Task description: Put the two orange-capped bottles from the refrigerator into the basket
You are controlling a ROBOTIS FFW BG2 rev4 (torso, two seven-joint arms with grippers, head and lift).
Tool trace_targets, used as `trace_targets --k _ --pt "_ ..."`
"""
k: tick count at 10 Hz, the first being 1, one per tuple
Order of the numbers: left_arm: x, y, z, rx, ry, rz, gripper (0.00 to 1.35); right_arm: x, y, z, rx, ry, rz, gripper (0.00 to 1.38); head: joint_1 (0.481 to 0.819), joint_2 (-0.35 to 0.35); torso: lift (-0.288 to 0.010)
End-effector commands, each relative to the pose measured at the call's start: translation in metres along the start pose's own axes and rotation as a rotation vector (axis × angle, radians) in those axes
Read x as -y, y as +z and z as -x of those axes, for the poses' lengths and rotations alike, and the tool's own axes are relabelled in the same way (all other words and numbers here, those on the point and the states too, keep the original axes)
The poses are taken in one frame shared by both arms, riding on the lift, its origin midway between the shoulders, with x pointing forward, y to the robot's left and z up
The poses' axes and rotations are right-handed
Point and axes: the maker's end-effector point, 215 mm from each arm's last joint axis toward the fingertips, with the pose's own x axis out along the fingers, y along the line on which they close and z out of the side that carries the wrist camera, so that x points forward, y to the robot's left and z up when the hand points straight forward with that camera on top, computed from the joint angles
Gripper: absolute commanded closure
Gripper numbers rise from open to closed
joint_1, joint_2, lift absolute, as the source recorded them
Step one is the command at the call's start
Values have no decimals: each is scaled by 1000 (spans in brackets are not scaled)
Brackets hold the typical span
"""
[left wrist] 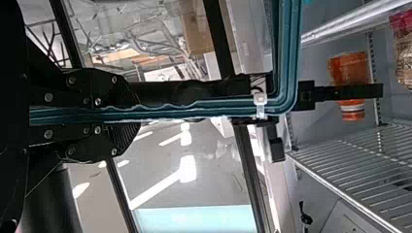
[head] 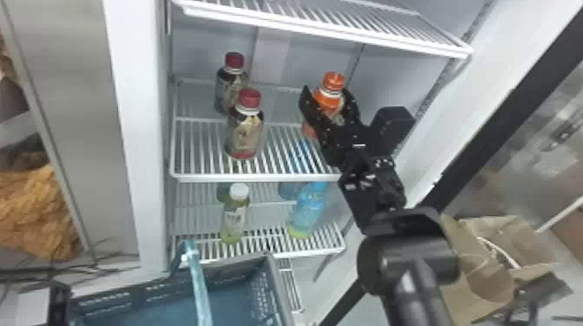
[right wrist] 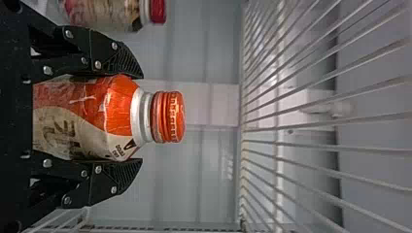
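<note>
Right hand [head: 326,92] clamps orange-capped bottle [head: 334,81], open room above; left hand [left wrist: 130,114] clamps handle [head: 198,281].

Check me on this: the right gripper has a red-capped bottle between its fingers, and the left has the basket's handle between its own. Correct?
Not quite: the cap is orange, not red. The right wrist view shows the right gripper with an orange-capped bottle between its fingers; the left gripper does have the basket's handle between its own.
</note>
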Motion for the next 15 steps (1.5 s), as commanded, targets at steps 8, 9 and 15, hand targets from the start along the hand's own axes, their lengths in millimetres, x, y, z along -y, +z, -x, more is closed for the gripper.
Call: trace_targets --k 8,9,15 --pt "0 3 0 9 0 -5 1197 -132 24 169 -211 371 -243 794 695 -312 -40" --pt "1 4 -1 12 -3 -6 1197 -140 21 187 -278 402 -252 794 695 -301 -40" --pt "0 6 0 16 -1 -8 1197 -192 -39 291 -743 600 -381 794 695 -279 -40"
